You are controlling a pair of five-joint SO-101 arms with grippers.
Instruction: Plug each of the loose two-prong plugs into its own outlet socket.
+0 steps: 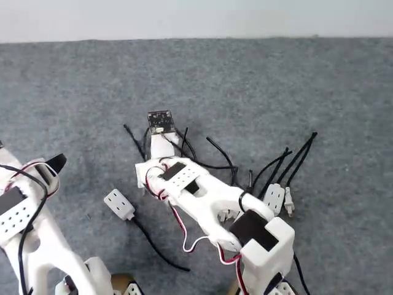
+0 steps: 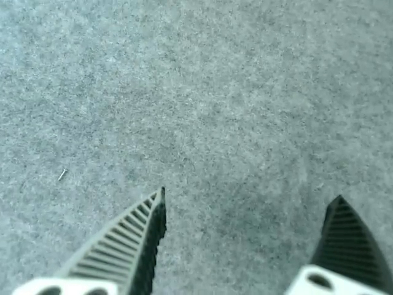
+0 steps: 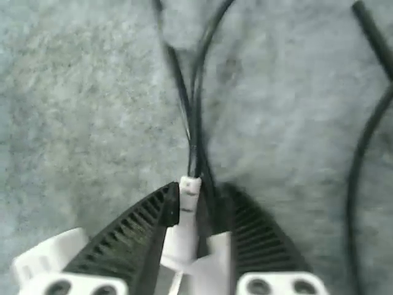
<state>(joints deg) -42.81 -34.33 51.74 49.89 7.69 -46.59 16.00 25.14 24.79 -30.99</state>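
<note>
Our right pincer (image 3: 199, 187) clamps a white two-prong plug (image 3: 184, 233), left pincer (image 2: 250, 193) apart; the white outlet socket (image 1: 120, 204) at eight o'clock seems unfilled.

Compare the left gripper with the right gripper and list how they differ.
1. On the left gripper the jaws stand wide apart; on the right gripper they are only part open.
2. The left gripper holds nothing; the right gripper clamps a white plug, whose black cord runs out ahead.
3. The left gripper is over bare grey carpet; the right gripper has loose cords beside it.
Shared: both have ribbed black jaws on white mounts.
</note>
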